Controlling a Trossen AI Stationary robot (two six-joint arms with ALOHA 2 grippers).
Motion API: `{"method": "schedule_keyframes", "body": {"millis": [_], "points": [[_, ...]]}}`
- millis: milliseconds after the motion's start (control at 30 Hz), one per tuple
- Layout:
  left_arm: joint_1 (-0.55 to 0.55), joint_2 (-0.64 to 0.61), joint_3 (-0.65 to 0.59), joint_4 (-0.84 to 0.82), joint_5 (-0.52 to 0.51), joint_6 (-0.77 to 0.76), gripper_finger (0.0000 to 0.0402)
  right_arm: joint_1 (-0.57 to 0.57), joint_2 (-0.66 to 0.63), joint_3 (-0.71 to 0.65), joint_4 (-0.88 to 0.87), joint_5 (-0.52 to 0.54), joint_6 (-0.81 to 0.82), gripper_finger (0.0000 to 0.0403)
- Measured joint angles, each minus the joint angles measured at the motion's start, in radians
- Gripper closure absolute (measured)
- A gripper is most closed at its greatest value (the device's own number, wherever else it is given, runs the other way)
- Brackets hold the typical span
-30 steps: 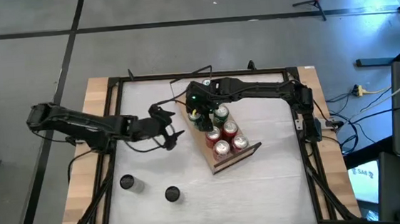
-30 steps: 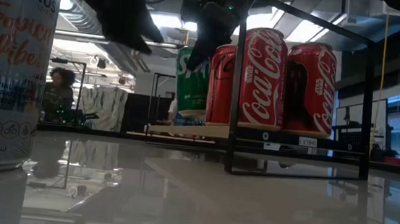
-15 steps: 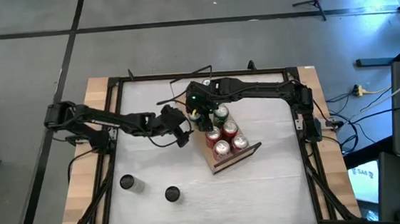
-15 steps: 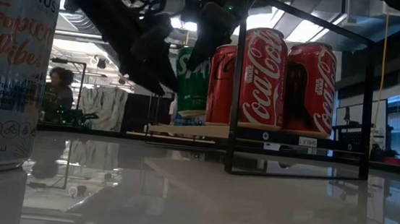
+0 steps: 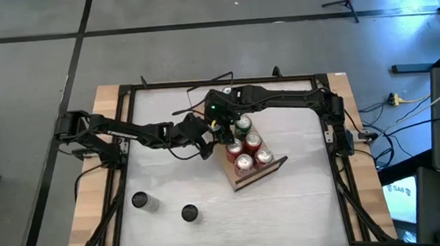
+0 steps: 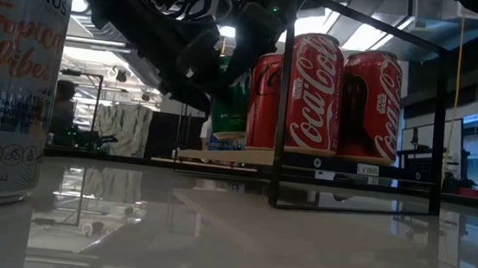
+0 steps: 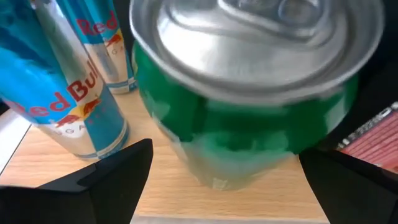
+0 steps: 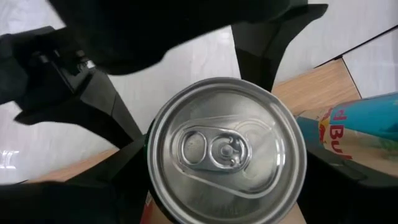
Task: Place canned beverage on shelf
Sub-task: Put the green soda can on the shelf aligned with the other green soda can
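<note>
The shelf [image 5: 242,181], a light-wood board with a black wire frame [image 6: 281,112], lies slantwise at mid-table. On it stand red cans [image 5: 243,163], a green can [image 5: 243,125] and blue Red Bull cans [image 7: 74,106]. Another green can [image 8: 227,146] is at the board's far-left end, with my right gripper [image 8: 224,180] shut on it. My left gripper [image 7: 227,152] is open. Its fingers stand to either side of that same can's lower body [image 7: 236,155], and I see no touch. The can's base looks a little above the board [image 7: 161,199]. My right gripper pinches the green can between its two fingers, one finger [image 8: 124,177] on each side of the body just below the rim [image 8: 155,180]. The fingers come from above, slanting down from the table's right. The can stays upright, its top [image 8: 217,149] up.
Two loose cans [image 5: 139,200] [image 5: 189,213] stand at the table's near left; the low view shows one as a white Celsius can [image 6: 5,79] close to the camera. A black frame [image 5: 123,95] rims the table. A person shows in the room behind.
My left gripper has gone toward the table's right edge and down, from open table to the shelf's far-left end. Its open fingers now flank the green can. My right gripper and the can have kept still.
</note>
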Motion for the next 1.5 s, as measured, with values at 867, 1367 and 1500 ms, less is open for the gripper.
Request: {"method": "schedule_keyframes", "body": {"millis": [867, 1367, 1500], "points": [[0.005, 0.0, 0.001, 0.036, -0.032, 0.0, 0.0074, 0.0, 0.0, 0.0, 0.042, 0.0, 0.0, 0.0095], [0.005, 0.0, 0.001, 0.035, -0.031, 0.0, 0.0129, 0.0, 0.0, 0.0, 0.039, 0.0, -0.003, 0.0095], [0.005, 0.0, 0.001, 0.035, -0.031, 0.0, 0.0129, 0.0, 0.0, 0.0, 0.037, 0.0, -0.002, 0.0095]]}}
